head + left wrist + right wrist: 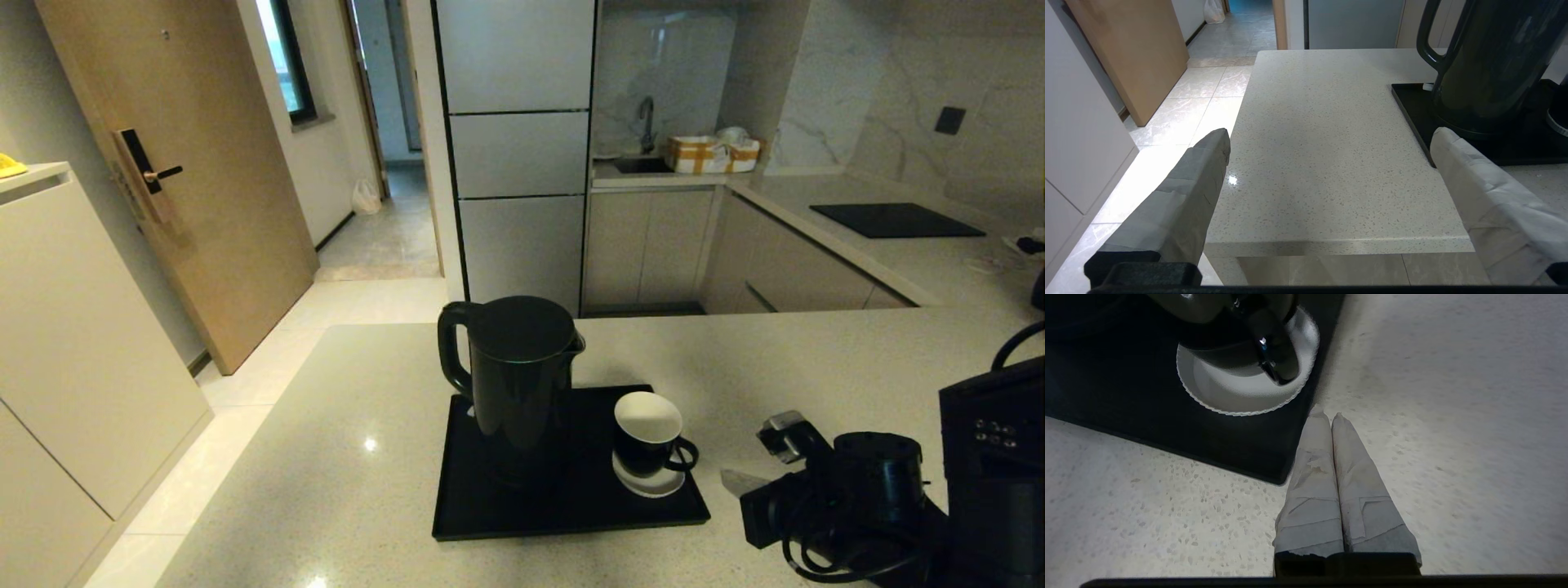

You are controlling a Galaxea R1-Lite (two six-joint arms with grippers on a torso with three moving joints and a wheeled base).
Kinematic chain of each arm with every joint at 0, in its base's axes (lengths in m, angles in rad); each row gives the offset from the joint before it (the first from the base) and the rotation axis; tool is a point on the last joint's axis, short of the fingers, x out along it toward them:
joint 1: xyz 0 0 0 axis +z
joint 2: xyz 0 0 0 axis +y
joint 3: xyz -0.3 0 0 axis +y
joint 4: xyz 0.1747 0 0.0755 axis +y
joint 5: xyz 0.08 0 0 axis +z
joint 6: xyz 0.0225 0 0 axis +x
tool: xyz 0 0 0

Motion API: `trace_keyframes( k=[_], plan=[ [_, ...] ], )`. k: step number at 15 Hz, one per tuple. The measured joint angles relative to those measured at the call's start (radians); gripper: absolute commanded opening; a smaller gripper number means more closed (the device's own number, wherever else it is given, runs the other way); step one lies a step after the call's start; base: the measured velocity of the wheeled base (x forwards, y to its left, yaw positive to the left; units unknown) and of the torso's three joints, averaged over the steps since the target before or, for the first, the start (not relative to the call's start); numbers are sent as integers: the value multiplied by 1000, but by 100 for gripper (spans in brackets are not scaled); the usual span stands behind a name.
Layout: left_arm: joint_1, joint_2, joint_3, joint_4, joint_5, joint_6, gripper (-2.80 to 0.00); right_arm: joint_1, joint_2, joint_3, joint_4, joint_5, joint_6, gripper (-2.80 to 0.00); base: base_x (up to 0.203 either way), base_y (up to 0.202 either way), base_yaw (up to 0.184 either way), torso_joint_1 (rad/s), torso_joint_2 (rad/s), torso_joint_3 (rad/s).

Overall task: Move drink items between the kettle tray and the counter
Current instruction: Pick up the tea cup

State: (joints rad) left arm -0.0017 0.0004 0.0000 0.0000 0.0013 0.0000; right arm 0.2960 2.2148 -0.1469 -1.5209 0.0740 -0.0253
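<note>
Kettle and cup stood on the tray upon the table in the head view; the left wrist view showed the left gripper with jaws wide beside the tray; the right wrist view showed the right gripper with jaws pressed together just beside the glossy, probably fragile, slippery cup, best taken by its handle.

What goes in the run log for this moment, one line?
kettle and cup: on tray | right end effector: shut, empty, beside tray's corner near cup | left end effector: open, off counter edge

Beige speckled counter, black tray on it
</note>
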Motion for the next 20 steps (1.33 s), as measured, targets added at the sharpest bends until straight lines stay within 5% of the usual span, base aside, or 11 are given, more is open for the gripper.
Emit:
trace_keyframes(
  k=[4, 10, 11, 20],
  plan=[
    [0, 0, 0, 0, 0, 0, 0, 86, 19, -7, -1, -1, -15, -280, 0, 0, 0, 0, 0, 0],
    [0, 0, 0, 0, 0, 0, 0, 83, -85, 41, 0, -11, -45, -280, 0, 0, 0, 0, 0, 0],
    [1, 0, 0, 0, 0, 0, 0, 83, -89, 42, -1, -11, -46, 0, 0, 0, 0, 0, 0, 0],
    [0, 0, 0, 0, 0, 0, 0, 83, -38, 24, -1, -18, -37, 0, 0, 0, 0, 0, 0, 0]
  ],
)
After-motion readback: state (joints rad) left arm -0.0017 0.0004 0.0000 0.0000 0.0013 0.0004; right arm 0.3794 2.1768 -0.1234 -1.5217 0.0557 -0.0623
